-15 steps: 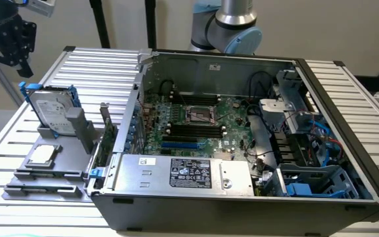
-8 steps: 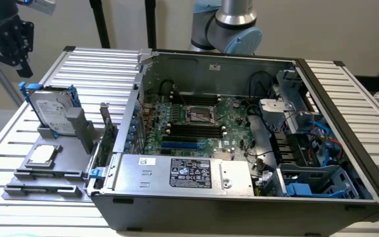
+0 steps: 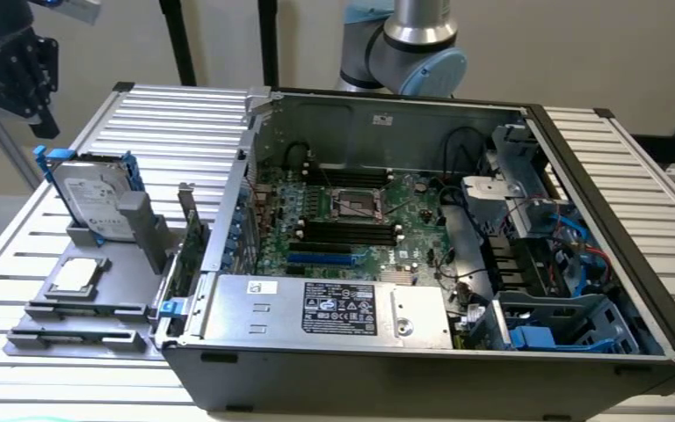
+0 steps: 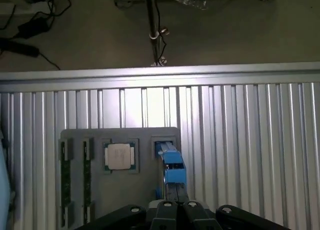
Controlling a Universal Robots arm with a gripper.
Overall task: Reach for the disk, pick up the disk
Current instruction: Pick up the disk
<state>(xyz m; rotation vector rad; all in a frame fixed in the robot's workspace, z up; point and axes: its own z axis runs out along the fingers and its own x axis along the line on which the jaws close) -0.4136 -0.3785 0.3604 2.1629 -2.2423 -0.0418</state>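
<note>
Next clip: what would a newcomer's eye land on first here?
The open black computer case with its green motherboard exposed dominates the exterior view's centre and right. At that view's left, the silver-grey hard drive in blue plastic rails stands upright in a grey fixture tray, beside a small square silver processor chip lying flat, the black gripper poised above, apart.

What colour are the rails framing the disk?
Blue; the rails along the disk show best in the exterior view.

Open air above the disk (image 3: 89, 198), computer case (image 3: 373, 384) close beside.
</note>
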